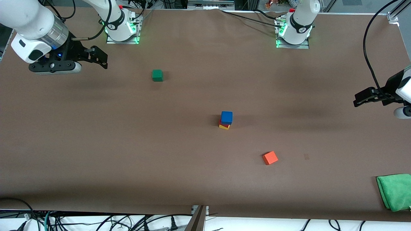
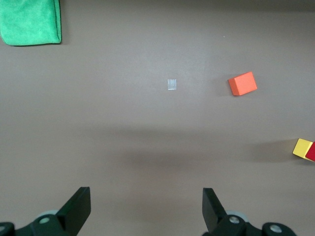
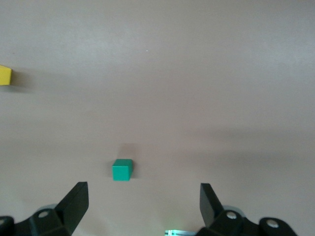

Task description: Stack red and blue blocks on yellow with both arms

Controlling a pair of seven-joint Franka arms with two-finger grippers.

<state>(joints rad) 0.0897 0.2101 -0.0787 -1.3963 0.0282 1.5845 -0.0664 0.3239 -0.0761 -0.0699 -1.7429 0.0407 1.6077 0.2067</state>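
The brown table (image 1: 96,144) carries everything. The right arm (image 1: 29,22) reaches out over its own end of the table, and the right tool (image 1: 99,57) hangs in the air there with its fingers (image 3: 74,201) spread wide apart and nothing between them. The left arm (image 1: 405,84) comes in over the left arm's end, where the left tool (image 1: 359,99) hangs in the air, its fingers (image 2: 78,206) likewise apart and empty.

A folded green cloth (image 1: 395,191) lies at the table's edge at the left arm's end, below the left tool and nearer the front camera.

Between the two tools, well apart from both, stands the stack: the blue block (image 1: 226,117) on top, the red block (image 1: 221,122) under it, the yellow block (image 1: 223,127) at the bottom on the table.

The orange-red cube (image 1: 270,158) lies near the stack, toward the left tool's end and nearer the front camera. The green cube (image 1: 157,75) sits alone, the cube closest to the right tool.
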